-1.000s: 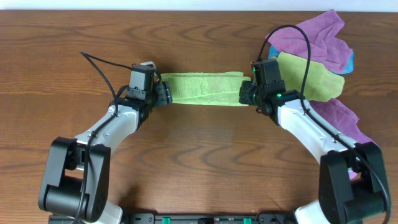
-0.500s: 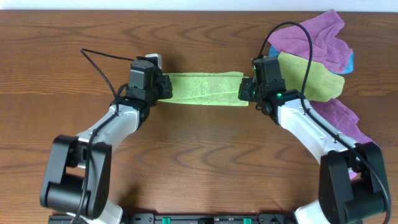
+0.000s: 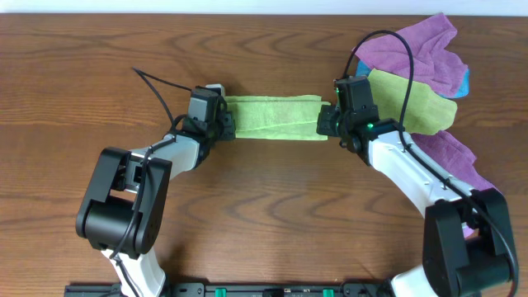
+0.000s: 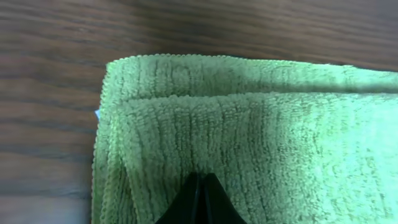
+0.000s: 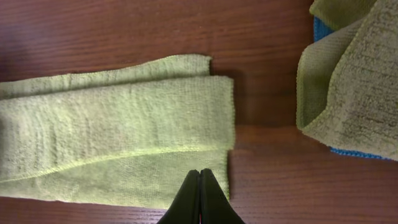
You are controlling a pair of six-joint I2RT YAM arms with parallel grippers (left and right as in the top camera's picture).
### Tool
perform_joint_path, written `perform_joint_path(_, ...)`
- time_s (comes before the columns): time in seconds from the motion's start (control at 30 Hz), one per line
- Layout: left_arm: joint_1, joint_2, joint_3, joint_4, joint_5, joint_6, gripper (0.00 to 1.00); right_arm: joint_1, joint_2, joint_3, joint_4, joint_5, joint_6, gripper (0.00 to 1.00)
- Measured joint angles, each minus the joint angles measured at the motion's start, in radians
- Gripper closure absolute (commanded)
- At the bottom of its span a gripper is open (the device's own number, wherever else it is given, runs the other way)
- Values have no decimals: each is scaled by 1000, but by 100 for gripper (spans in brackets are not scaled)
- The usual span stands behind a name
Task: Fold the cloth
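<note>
Both left claw [image 4: 199, 199] and right claw [image 5: 199, 194] sit pinched together, at nine and three o'clock of the cloth [image 3: 272, 118], a soft, limp strip on the tabletop [image 3: 264, 214]; best grabbed by its corners.

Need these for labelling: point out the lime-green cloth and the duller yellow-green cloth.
lime-green cloth [image 3: 272, 118], overhead view, middle of the folded strip.
duller yellow-green cloth [image 3: 429, 103], overhead view, its flat centre.
</note>
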Motion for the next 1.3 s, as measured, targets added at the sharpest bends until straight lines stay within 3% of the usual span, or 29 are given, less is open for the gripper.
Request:
perform_joint_path(0.23, -1, -27, 13, -110, -169, 29, 94, 0, 2, 0, 1, 0, 0, 98)
perform_joint_path(0.27, -1, -31, 13, -122, -185, 30, 94, 0, 6, 0, 11, -5, 3, 94)
perform_joint_path(0.3, 0, -34, 13, -134, -197, 33, 95, 0, 16, 0, 25, -14, 8, 86)
perform_joint_path(0.33, 1, -39, 13, -150, -208, 37, 94, 0, 27, 0, 41, -29, 14, 64)
perform_joint_path(0.37, 4, -45, 13, -165, -218, 43, 94, 0, 40, 0, 59, -46, 15, 39)
perform_joint_path(0.4, 9, -51, 13, -183, -227, 47, 94, 0, 61, 1, 80, -74, 16, 1)
perform_joint_path(0.57, 21, -64, 11, -221, -233, 51, 94, -18, 94, 1, 99, -169, 11, 1)
perform_joint_path(0.83, 25, -67, 11, -229, -218, 51, 94, -157, 180, 11, 206, -507, -10, 1)
perform_joint_path(1.3, 27, -67, 5, -202, -189, 51, 95, -111, 318, 35, 308, -764, 13, 9)
